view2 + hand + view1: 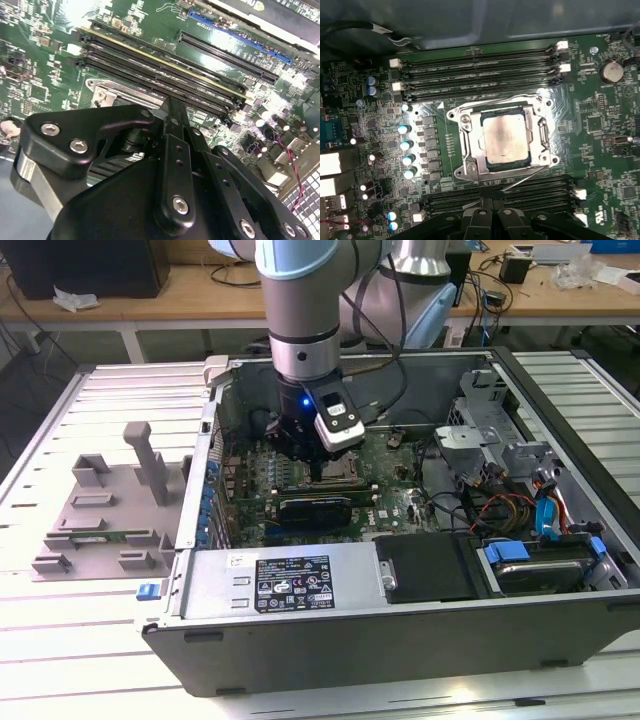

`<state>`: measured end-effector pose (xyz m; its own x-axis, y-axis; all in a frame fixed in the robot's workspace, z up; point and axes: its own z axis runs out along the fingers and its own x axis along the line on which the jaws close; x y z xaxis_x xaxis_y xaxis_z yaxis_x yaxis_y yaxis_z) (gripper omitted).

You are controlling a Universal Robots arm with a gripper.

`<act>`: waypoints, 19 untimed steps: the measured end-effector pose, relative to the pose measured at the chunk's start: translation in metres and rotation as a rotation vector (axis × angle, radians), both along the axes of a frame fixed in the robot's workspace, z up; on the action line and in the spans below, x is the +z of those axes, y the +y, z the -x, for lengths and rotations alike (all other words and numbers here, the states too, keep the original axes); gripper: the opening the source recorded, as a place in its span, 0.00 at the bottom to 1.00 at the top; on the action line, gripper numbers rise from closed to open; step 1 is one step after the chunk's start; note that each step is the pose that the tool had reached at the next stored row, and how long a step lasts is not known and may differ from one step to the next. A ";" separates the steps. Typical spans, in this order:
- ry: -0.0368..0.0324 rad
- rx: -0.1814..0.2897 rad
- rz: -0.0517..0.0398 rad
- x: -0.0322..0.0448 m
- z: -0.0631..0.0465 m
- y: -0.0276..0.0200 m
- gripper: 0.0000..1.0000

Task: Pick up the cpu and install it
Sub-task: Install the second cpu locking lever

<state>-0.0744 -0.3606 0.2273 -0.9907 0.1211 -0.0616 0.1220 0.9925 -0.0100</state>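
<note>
Cpu flat in socket frame, shiny top up; pincer above, shut and empty.

The exterior view overlooks the open computer case; both wrist views look closely at its motherboard.

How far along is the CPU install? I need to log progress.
Done: the cpu already lies in the socket frame. In hand: nothing visible; the gripper hangs over the motherboard beside the socket. Left: whether the frame is latched can't be told.
</note>
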 end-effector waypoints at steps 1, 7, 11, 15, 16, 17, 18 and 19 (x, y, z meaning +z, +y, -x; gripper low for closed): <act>0.0001 0.000 -0.0034 -0.0025 0.001 -0.0006 0.11; -0.0003 0.010 -0.0156 -0.0088 0.002 -0.0021 0.11; -0.0017 0.010 -0.0180 -0.0128 0.005 -0.0023 0.11; -0.0044 0.030 -0.0193 -0.0163 0.008 -0.0023 0.11; -0.0042 0.064 -0.0197 -0.0166 0.008 -0.0022 0.11; -0.0040 0.084 -0.0196 -0.0167 0.008 -0.0025 0.11; -0.0041 0.092 -0.0197 -0.0167 0.009 -0.0033 0.11; -0.0043 0.096 -0.0197 -0.0166 0.010 -0.0040 0.11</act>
<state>-0.0844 -0.3647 0.2107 -0.9975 0.0273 -0.0644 0.0267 0.9996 0.0100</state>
